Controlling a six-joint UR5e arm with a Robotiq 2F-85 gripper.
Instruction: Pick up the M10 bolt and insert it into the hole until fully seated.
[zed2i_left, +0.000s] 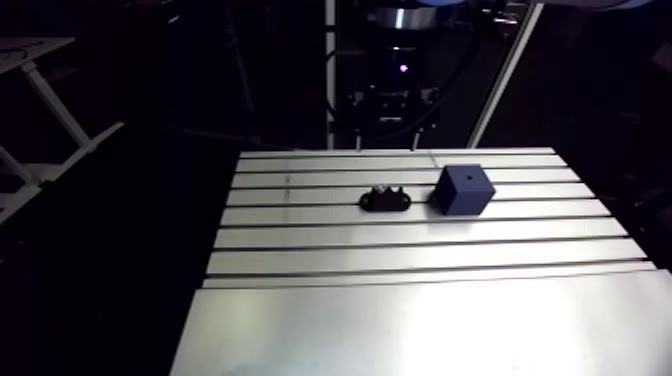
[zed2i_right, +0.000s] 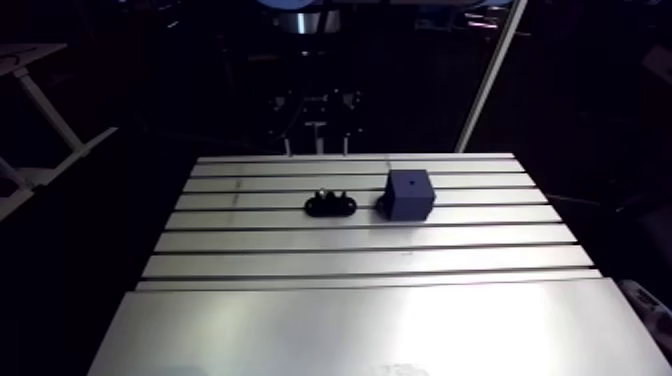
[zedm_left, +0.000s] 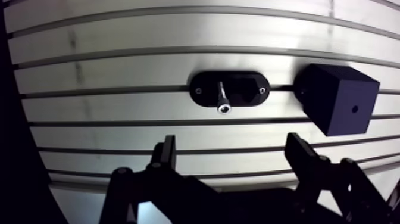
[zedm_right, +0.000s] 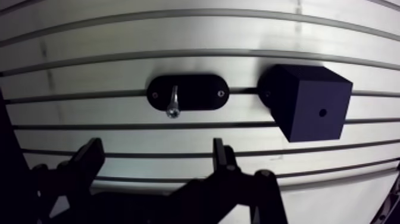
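Observation:
A silver M10 bolt stands in a black oval holder on the slotted table. Right beside the holder sits a dark blue cube with a small round hole in its upper face. In the arm view the holder and the cube lie side by side on the far part of the table. My gripper hangs above the table, short of the holder. It is open, with nothing between its fingers, and the bolt lies ahead of the gap.
The aluminium table has several lengthwise slots across its far half and a smooth plate nearer the camera. White frame posts rise behind the table's far edge.

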